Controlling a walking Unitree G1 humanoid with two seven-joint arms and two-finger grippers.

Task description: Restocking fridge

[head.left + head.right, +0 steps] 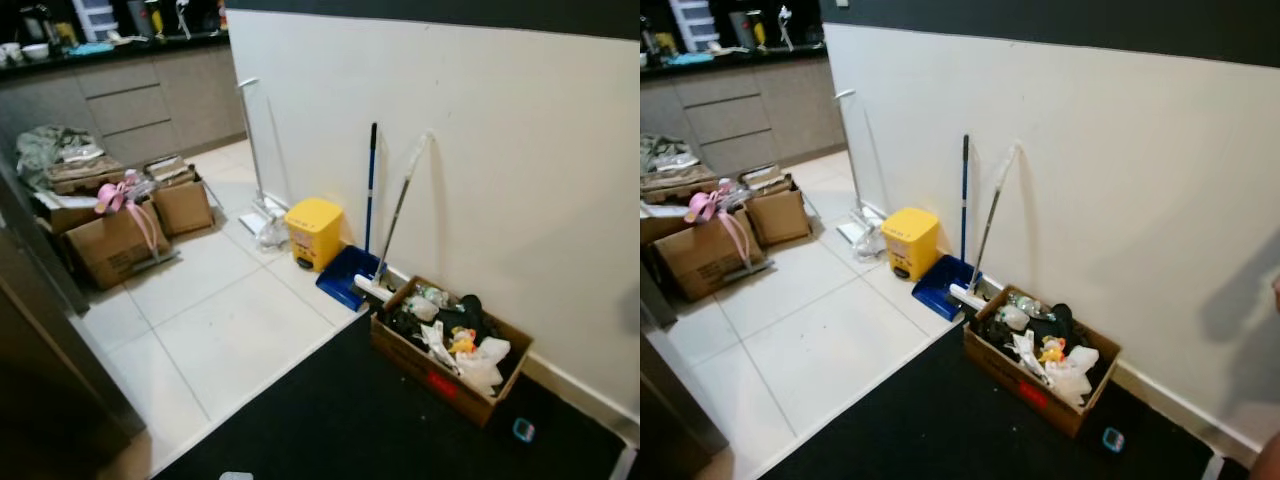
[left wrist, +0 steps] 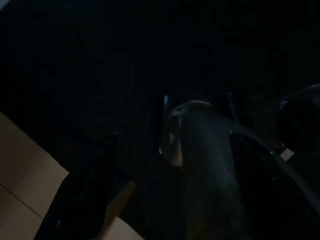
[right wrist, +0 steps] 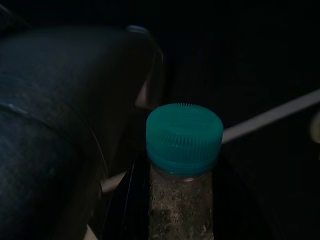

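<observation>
The right gripper (image 3: pixel 182 200) is clamped around a clear bottle (image 3: pixel 181 200) with a teal cap (image 3: pixel 184 136). Keep it upright and squeezed steadily while walking to the fridge. I cannot tell the left gripper's state.

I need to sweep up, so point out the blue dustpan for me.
In the left eye view the blue dustpan lies on the tiles against the white wall, between the yellow bin and the cardboard box of clutter.
</observation>
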